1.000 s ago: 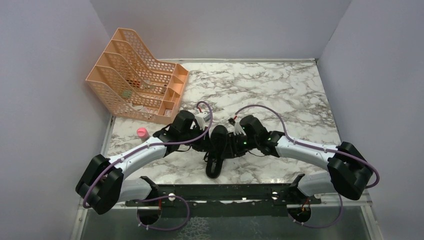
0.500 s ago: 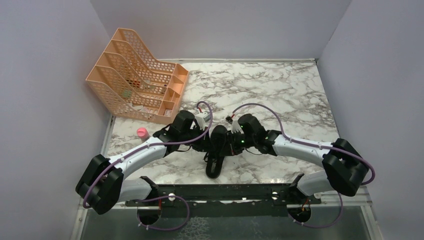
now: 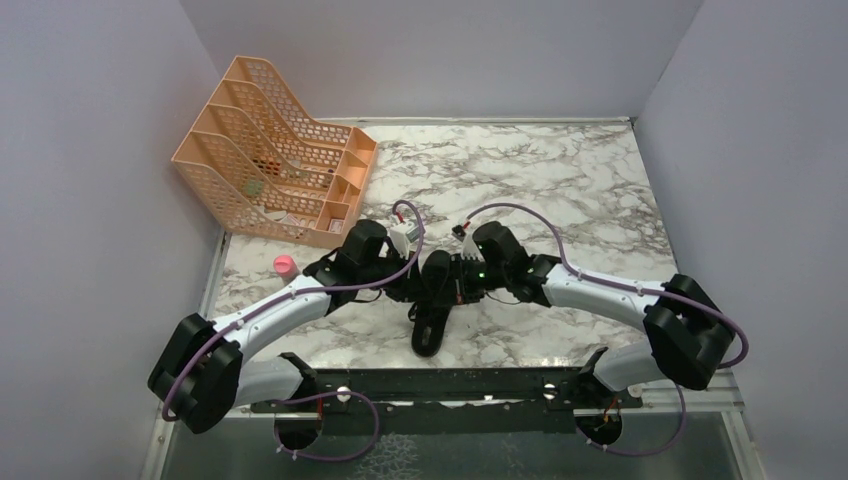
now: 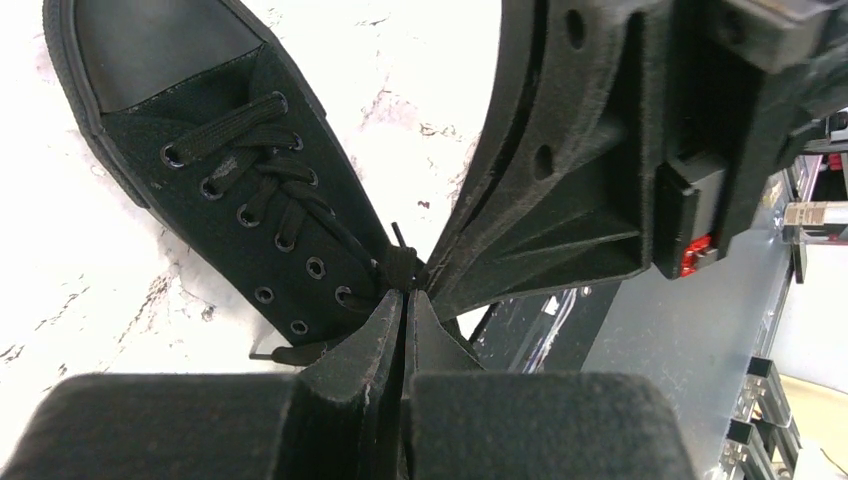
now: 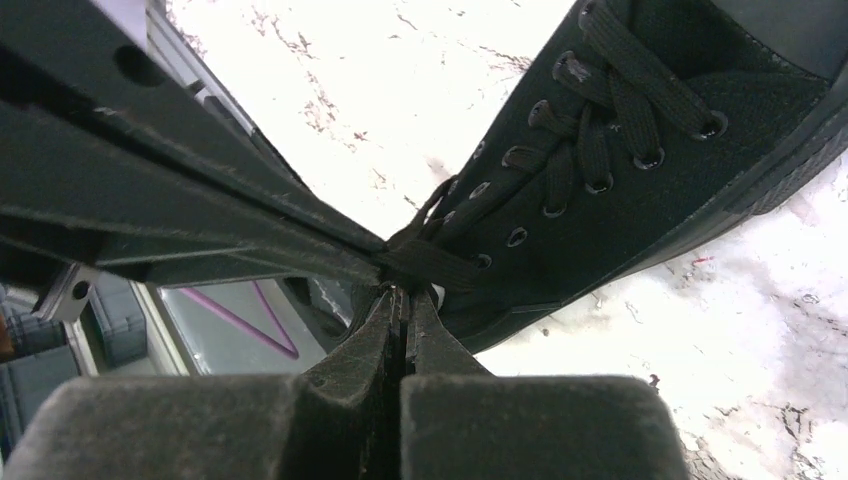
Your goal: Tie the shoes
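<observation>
Top view: black low-cut canvas shoe [image 3: 427,332] lies on white marble tabletop [image 3: 560,180], out from near-right corner of peach mesh file rack [image 3: 275,180]. Left gripper [image 3: 412,290] and right gripper [image 3: 455,285] meet over shoe. Small pink object [image 3: 285,266] sits just beside rack's near side.

Left wrist: jaws pressed together, pinching thin black laces [image 4: 262,170] by uppermost eyelets; right gripper's tip touches same spot.

Right wrist: jaws fully together, flat lace strand across tips; cannot tell if caught.
</observation>
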{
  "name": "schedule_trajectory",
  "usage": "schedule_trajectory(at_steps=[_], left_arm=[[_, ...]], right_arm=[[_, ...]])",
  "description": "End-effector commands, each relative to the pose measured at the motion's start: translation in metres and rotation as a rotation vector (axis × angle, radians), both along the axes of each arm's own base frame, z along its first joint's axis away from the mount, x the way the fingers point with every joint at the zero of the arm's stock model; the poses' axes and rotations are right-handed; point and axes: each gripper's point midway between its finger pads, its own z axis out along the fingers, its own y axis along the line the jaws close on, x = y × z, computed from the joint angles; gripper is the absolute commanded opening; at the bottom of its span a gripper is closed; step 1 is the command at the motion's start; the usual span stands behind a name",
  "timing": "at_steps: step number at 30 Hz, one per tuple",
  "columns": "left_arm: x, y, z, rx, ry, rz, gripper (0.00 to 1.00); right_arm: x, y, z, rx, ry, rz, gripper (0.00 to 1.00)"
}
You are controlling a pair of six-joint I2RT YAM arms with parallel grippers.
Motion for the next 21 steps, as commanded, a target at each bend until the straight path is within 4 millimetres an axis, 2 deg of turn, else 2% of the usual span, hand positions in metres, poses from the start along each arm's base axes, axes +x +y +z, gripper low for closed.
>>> schedule_trajectory(at_steps=[1,4,7,11,21], left_arm=[[0.000,-0.005,0.019,-0.061,-0.048,-0.027,0.02],[-0.002,-0.006,0.019,-0.064,-0.036,-0.034,0.03],[-0.003,-0.006,0.019,-0.068,-0.034,-0.033,0.02],[-0.004,-0.005,0.018,-0.064,-0.035,-0.036,0.03],[-0.014,-0.011,0.012,-0.044,-0.029,-0.062,0.03]], right_arm=[[0.009,0.001,-0.002,-0.033,0.065,-0.088,0.01],[0.017,0.001,0.001,-0.002,0.057,-0.159,0.01],[0.017,0.005,-0.006,-0.004,0.108,-0.173,0.01],[0.026,0.007,0.002,0.047,0.101,-0.243,0.01],[0.030,0.014,-0.006,0.054,0.140,-0.261,0.00]])
